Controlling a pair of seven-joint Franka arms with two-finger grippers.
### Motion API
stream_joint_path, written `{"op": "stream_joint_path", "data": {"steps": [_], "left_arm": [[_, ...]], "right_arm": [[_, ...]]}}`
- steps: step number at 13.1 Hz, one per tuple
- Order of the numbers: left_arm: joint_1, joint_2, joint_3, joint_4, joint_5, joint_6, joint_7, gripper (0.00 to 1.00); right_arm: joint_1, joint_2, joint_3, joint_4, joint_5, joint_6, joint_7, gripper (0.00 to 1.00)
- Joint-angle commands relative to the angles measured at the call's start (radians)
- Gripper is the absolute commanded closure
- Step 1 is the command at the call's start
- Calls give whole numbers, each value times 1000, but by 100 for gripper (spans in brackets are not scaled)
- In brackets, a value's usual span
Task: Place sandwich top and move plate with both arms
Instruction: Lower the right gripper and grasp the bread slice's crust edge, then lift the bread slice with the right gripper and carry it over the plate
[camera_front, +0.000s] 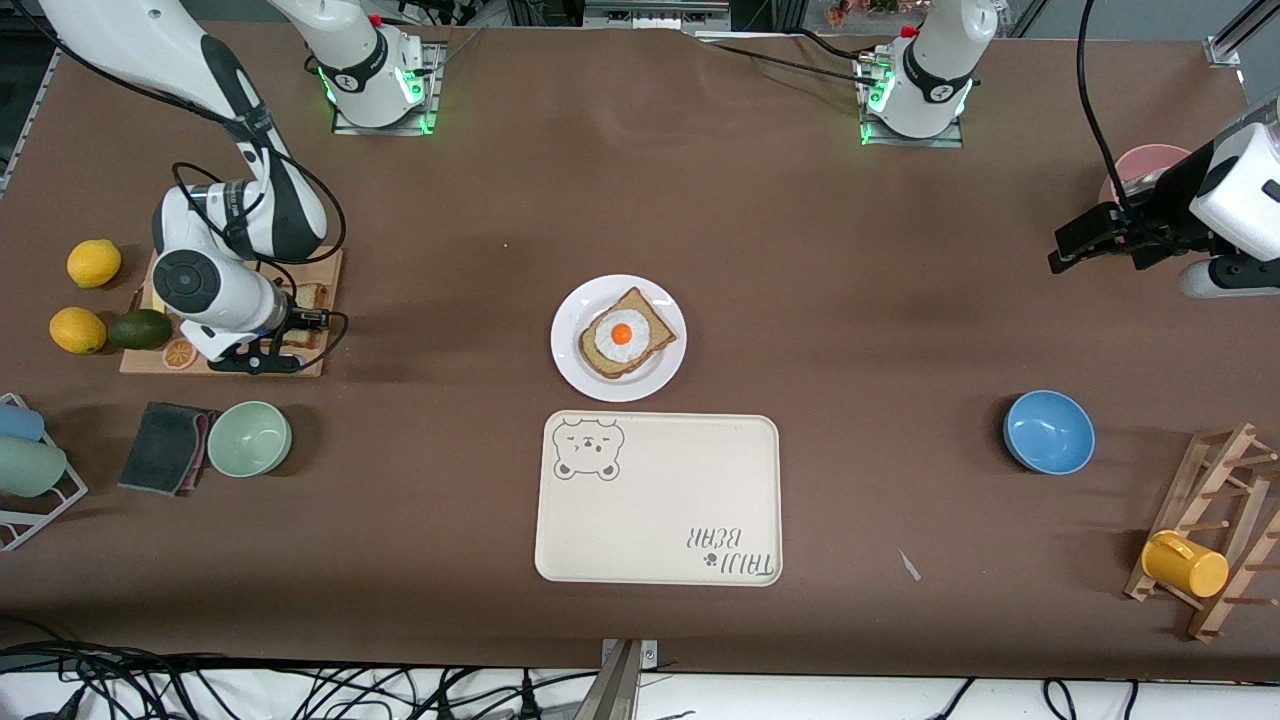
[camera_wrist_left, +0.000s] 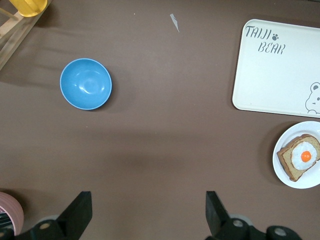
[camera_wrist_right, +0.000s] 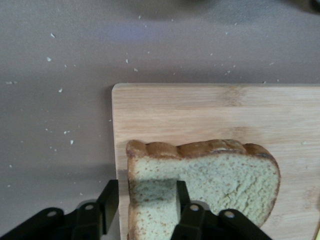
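Observation:
The sandwich top (camera_wrist_right: 215, 175), a tan speckled slice with a brown crust, lies on a wooden cutting board (camera_wrist_right: 200, 110) at the right arm's end of the table; part of it shows in the front view (camera_front: 312, 296). My right gripper (camera_wrist_right: 146, 192) is low over it (camera_front: 300, 330), open, with one finger beside the slice's crust edge and the other over the bread. The white plate (camera_front: 570, 365) sits mid-table and holds a darker slice with a fried egg (camera_front: 627, 334). It also shows in the left wrist view (camera_wrist_left: 280, 170). My left gripper (camera_front: 1058, 250) waits open and empty (camera_wrist_left: 148, 200) above bare table.
A cream bear tray (camera_front: 660, 500) lies just nearer to the camera than the plate. A blue bowl (camera_front: 1048, 431), a pink bowl (camera_front: 1150, 160) and a rack with a yellow mug (camera_front: 1185, 563) are at the left arm's end. A green bowl (camera_front: 249, 438), a cloth, lemons and an avocado surround the board.

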Motion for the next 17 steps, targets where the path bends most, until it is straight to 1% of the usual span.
{"op": "stream_joint_path", "data": {"steps": [1,4,5,10,11,12,13,15,17], "left_arm": [[5,3,3,9,-32,-14,-7,0],[3,3,3,11,-30,-14,-7,0],[3,3,3,11,-32,-14,-7,0],[3,3,3,11,-32,-14,-7,0],[3,3,3,11,-32,-14,-7,0],[3,3,3,11,-32,-14,-7,0],[3,3,3,11,-32,-14,-7,0],[3,3,3,11,-32,-14,-7,0],[3,3,3,11,-32,-14,-7,0]], "right_arm": [[2,12,1,10,-21,-6,36,53],[2,12,2,12,-21,-10,53,90],[6,12,2,13,-21,-12,61,100],[9,13,2,20,-21,-13,61,100],[9,12,2,35,-21,-38,60,100],[10,12,5,71,-21,-94,60,100],[10,12,10,119,-18,-178,61,100],[45,13,12,211,-15,-317,67,100],[79,13,12,260,-4,-365,61,100]]}}
